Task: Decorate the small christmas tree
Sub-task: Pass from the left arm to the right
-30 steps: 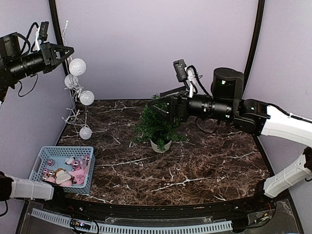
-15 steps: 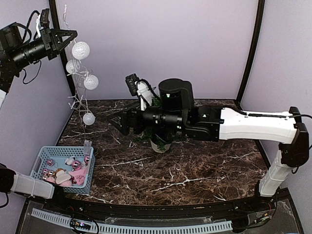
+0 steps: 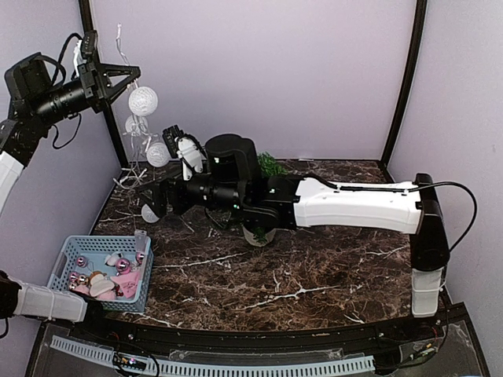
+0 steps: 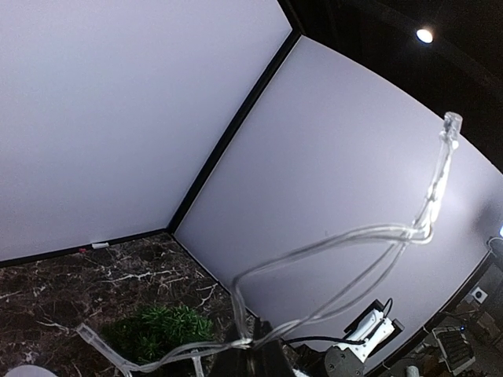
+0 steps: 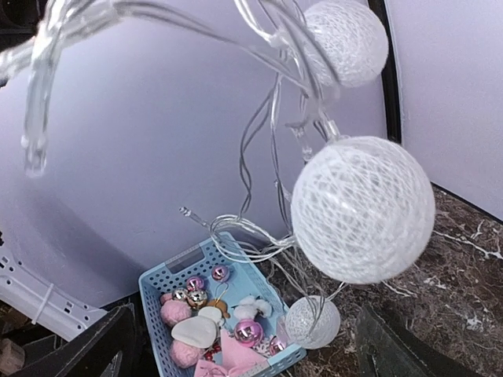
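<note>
One basket (image 3: 102,271) at front-left edge | right end effector (image 3: 151,203) beside light string (image 3: 143,100)

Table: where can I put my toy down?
Bare table lies in front, between the basket and the tree, and on the right past the tree. The back left is crowded: the string of lights hangs from the left gripper, with the right gripper open beside it.
</note>
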Motion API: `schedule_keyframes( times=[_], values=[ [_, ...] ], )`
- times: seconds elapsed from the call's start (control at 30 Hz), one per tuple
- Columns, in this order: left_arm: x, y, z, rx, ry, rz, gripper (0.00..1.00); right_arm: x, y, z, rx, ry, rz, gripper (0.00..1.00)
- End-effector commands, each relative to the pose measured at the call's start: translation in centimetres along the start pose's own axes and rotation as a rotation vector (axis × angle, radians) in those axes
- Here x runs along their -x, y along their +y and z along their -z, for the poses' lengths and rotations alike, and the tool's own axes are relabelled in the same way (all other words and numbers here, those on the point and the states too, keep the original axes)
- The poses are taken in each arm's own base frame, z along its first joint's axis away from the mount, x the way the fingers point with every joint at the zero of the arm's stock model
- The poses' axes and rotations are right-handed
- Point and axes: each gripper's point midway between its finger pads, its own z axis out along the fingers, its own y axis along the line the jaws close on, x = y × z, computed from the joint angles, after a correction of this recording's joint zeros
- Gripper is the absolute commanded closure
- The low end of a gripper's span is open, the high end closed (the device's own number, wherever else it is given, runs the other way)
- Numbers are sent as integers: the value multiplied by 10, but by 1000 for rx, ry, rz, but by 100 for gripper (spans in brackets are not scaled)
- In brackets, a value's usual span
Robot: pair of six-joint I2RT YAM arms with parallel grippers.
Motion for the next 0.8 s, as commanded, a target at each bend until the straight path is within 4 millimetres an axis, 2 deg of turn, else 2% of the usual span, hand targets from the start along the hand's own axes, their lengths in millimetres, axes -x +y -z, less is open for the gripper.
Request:
schedule_keyframes(
  times=[0.0,0.17,0.4,0.6,0.77],
  values=[
    [-3,-25,5,-92,-27,-26,100,12,4,-12,-7,-77,58,1],
    [-12,-27,4,-112,-22,-5,100,-8,-7,-33,-28,-86,71,2],
    [-16,-33,8,-132,-22,10,100,-7,-22,-55,-106,-159,70,1],
    [-19,-37,13,-141,-23,24,100,-5,-39,-58,-184,-216,79,1],
    [-19,-45,17,-164,-22,32,100,-4,-30,-60,-129,-233,113,1]
  ],
)
